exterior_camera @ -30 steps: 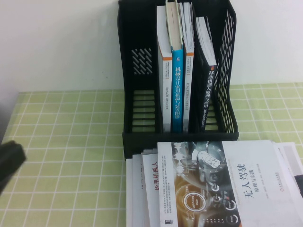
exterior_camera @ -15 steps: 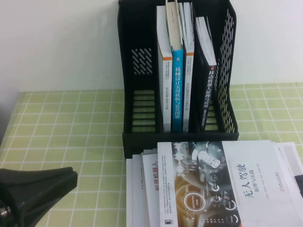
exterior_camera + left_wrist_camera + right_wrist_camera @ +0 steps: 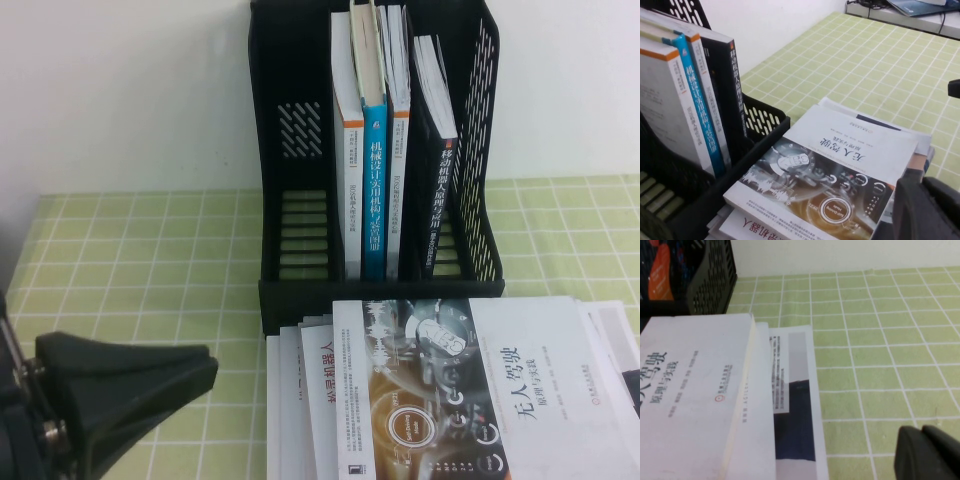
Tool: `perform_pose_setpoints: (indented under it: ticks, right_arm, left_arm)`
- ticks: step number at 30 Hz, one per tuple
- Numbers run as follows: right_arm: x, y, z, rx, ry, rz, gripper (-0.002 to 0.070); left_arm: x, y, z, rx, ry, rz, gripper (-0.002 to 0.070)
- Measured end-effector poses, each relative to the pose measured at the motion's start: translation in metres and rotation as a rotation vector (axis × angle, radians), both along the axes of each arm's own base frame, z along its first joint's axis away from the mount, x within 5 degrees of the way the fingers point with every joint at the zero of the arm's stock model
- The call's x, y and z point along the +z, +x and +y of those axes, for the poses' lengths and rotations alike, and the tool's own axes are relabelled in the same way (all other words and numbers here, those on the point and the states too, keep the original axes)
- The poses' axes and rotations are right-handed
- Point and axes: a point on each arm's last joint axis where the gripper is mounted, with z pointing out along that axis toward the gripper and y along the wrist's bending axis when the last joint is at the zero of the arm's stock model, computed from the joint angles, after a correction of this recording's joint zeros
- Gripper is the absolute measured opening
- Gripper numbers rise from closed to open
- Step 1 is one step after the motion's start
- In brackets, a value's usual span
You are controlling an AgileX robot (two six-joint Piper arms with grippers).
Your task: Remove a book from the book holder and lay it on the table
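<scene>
The black-spined book [image 3: 437, 200] stands upright in the rightmost compartment of the black book holder [image 3: 290, 180], slightly apart from a blue-spined and two white-spined books. It also shows in the left wrist view [image 3: 732, 85], beside the holder's perforated wall [image 3: 762, 120]. My left gripper [image 3: 195, 372] is shut and empty, low at the front left, pointing toward the book stack; its fingers [image 3: 920, 210] hover by the stack's near corner. My right gripper [image 3: 927, 452] is shut and empty, just above the green checked table [image 3: 865, 340], right of the stack.
A stack of several flat books, topped by a white-covered one with a round dial picture [image 3: 470, 390], lies directly in front of the holder. The holder's left compartment is empty. A white wall stands behind. Open cloth [image 3: 130, 260] lies left of the holder.
My left arm has come in from the lower left and now reaches farther right, toward the book stack. Books, holder and right gripper have not moved.
</scene>
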Motion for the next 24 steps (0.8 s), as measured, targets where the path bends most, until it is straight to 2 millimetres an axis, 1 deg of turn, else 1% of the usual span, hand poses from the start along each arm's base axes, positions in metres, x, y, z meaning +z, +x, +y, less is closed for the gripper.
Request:
perform_pose_setpoints:
  ticks: [7,9,17,19,24]
  right_arm:
    - [0.000,0.000,0.000,0.000,0.000,0.000,-0.0002]
    - [0.000,0.000,0.000,0.000,0.000,0.000,-0.0002]
    - [0.000,0.000,0.000,0.000,0.000,0.000,-0.0002]
    - [0.000,0.000,0.000,0.000,0.000,0.000,-0.0002]
    - [0.000,0.000,0.000,0.000,0.000,0.000,-0.0002]
  left_arm:
    - [0.006,0.014,-0.006,0.008,0.001,0.006,-0.0003]
    - [0.006,0.014,-0.009,-0.015,0.002,0.010,-0.0003]
    - [-0.004,0.011,-0.028,-0.153,0.072,0.036,-0.0003]
    - [-0.009,0.014,-0.032,-0.164,0.100,0.059,-0.0003]
    - [-0.016,0.029,-0.039,-0.099,0.096,0.117,-0.0002]
